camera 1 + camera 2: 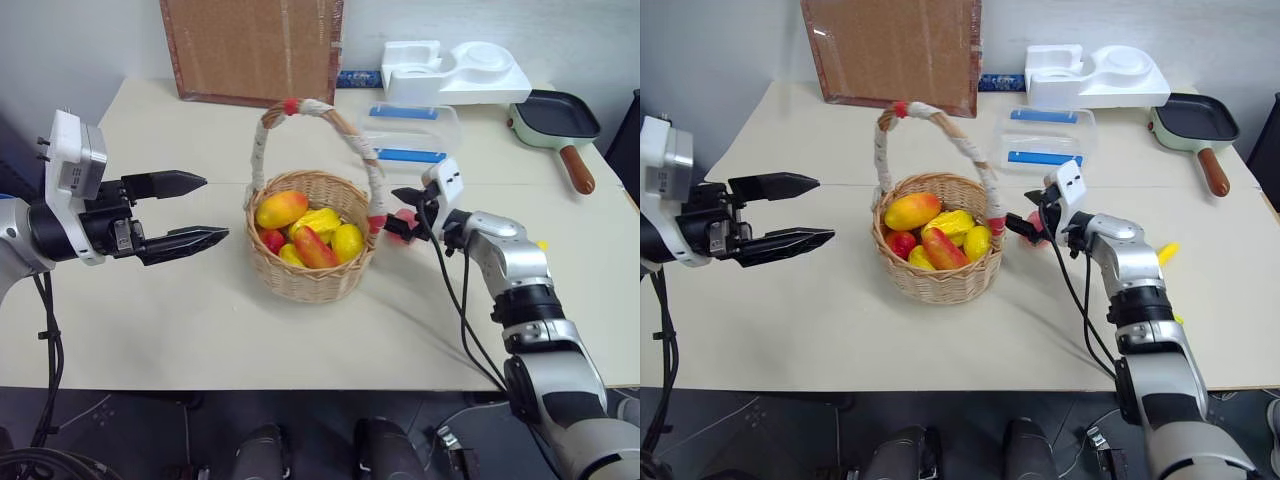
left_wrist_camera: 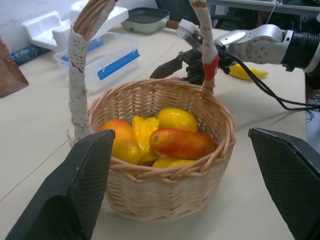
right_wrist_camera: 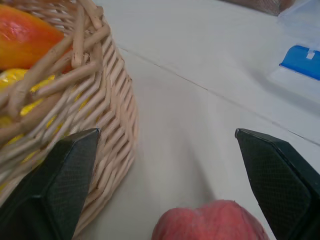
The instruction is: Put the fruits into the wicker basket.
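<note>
Reaching for the peach (image 3: 210, 222) beside the basket (image 1: 312, 270): I am keeping my right claw (image 1: 400, 212) wide open, empty, centring before closing, one finger up against the wicker.

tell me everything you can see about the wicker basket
The wicker basket is round, woven of tan cane, and stands upright on the pale table. Its tall arched handle is wrapped in white cloth with red bands at the top and right end. Inside lie several toy fruits, yellow, orange and red, piled below the rim. The right gripper's finger is up against it.
</note>
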